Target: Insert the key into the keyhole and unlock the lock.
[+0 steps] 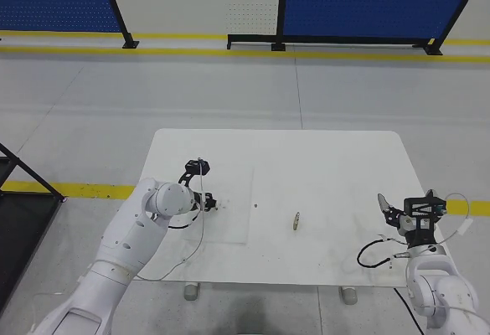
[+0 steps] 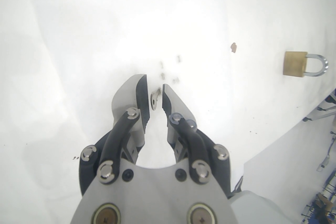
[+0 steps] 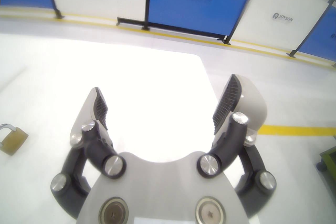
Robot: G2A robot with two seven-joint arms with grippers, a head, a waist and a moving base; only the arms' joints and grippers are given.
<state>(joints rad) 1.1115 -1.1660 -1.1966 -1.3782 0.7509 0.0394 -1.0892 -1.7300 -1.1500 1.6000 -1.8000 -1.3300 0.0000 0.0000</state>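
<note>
From above, the left gripper was low over the left part of the table. The lock lay near the middle, well apart from it. The right gripper sat by the table's right edge, also well away from the lock.

In the left wrist view, the left gripper was down at the tabletop, its fingers only narrowly parted. The key lay between the pads. One pad was just beside the key and the other showed a slim gap, so it looked straddled rather than clamped. The lock lay flat off to one side with its shackle seated in the brass body.

In the right wrist view, the right gripper was spread wide with nothing in it, above bare table. The lock lay off to its side.

Judged from this, the task was at its start. The key was about to be grasped, while lifting it, steadying the lock, inserting and turning all remained.
</note>
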